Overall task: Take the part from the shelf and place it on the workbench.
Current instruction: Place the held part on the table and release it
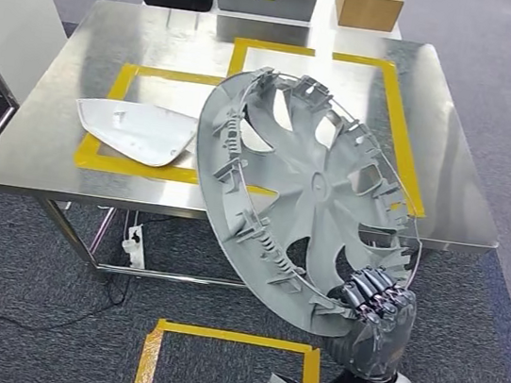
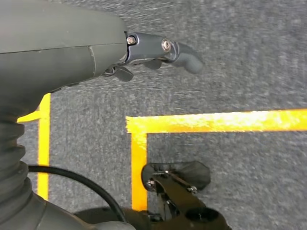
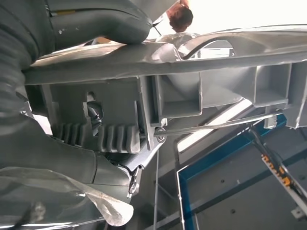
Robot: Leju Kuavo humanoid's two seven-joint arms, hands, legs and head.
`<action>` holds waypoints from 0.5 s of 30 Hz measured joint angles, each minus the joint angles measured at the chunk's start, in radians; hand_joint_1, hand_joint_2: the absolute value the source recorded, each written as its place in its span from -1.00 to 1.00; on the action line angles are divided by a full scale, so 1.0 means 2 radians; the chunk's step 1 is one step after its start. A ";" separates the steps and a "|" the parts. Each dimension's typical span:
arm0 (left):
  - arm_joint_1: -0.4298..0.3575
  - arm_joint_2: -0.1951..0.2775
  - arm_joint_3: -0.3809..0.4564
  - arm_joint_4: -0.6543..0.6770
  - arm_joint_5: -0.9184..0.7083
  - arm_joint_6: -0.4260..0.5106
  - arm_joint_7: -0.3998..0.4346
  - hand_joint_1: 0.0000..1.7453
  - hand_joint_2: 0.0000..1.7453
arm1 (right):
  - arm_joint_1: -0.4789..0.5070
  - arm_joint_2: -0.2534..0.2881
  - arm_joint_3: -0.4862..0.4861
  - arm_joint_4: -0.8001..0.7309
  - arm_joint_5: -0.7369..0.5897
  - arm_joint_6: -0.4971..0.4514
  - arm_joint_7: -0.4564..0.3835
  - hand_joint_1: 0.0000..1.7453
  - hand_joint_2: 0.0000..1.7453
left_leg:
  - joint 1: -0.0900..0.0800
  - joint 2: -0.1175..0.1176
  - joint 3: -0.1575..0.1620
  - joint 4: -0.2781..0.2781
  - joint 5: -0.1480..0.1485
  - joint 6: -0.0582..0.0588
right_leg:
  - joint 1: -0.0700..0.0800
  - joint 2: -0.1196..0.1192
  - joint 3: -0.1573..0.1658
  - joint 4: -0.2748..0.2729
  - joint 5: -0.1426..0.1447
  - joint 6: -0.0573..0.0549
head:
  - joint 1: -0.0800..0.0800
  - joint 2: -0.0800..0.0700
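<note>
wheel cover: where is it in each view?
Head view: wheel cover, tilted, centre-right, its lower rim gripped by the right hand.
Left wrist view: not in it; floor with yellow tape.
Right wrist view: its ribbed rim spans the picture.
Shared landmark: the right hand.

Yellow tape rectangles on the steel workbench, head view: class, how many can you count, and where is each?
2. One marks the workbench's left half, around the white part. The other marks the right half, largely covered by the wheel cover that the right hand holds.
</note>
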 joint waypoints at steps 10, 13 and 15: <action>0.000 0.000 0.000 0.000 -0.005 -0.003 0.000 -1.00 1.00 | -0.012 0.000 -0.001 0.005 0.012 0.000 0.003 1.00 1.00 | 0.002 -0.001 0.034 -0.007 -0.025 0.007 | -0.001 -0.002 -0.079 0.063 0.034 0.006 | 0.003 0.000; -0.003 0.000 0.000 0.000 -0.012 -0.005 0.000 -1.00 1.00 | -0.035 -0.002 -0.001 0.015 0.028 0.000 0.016 1.00 1.00 | 0.000 0.000 0.039 -0.008 -0.033 -0.001 | 0.001 -0.001 -0.056 0.021 0.042 0.000 | 0.002 0.000; -0.006 0.000 0.000 0.000 -0.017 -0.005 0.001 -1.00 1.00 | -0.054 -0.003 -0.002 0.025 0.040 0.000 0.026 1.00 1.00 | 0.001 0.001 0.042 -0.010 -0.035 -0.005 | 0.001 0.000 -0.053 0.016 0.041 -0.005 | 0.001 0.000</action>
